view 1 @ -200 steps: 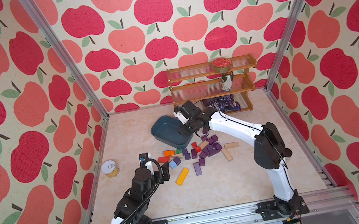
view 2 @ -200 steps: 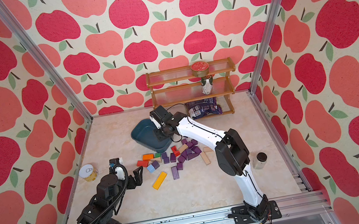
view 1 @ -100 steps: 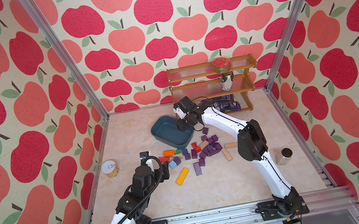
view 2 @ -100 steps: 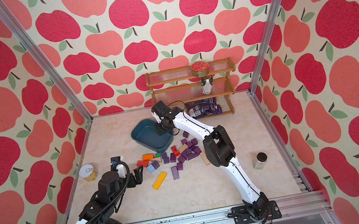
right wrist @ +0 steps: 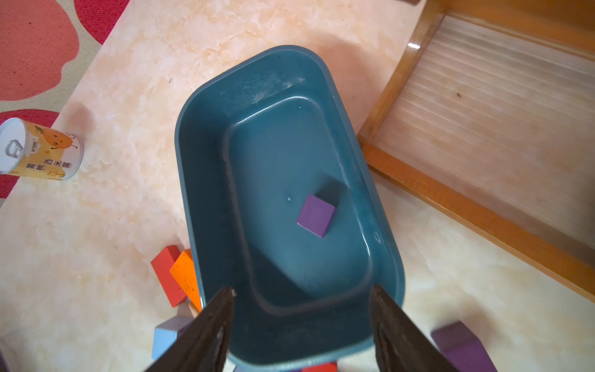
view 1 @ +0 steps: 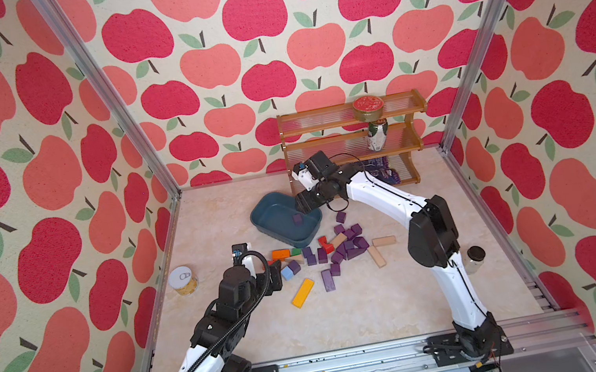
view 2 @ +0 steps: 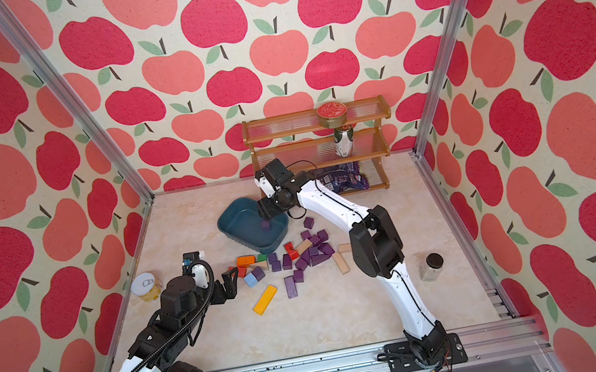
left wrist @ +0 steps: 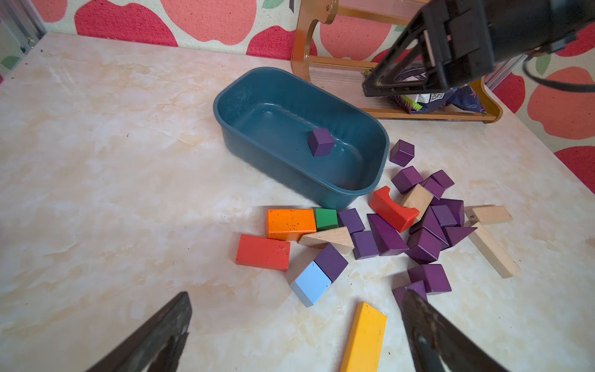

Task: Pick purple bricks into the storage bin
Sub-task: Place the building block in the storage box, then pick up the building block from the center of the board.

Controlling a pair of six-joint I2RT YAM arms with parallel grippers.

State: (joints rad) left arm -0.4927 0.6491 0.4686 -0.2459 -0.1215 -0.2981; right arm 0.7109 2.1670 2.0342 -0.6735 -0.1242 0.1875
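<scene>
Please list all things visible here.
bin: 1, teal, mid-table
brick: 1, purple, in bin
bricks: about 15, purple, pile beside bin
red blocks: 2, pile
tan blocks: 4, pile
orange block, green block, blue block, yellow block: 1 each, mid-table
rack: 1, brown, back
tin: 1, red, top shelf
can: 1, silver, middle shelf
bag: 1, purple, bottom shelf
yellow can: 1, table's left
jar: 1, clear, table's right
left gripper: open, near pile
right gripper: open, above bin
</scene>
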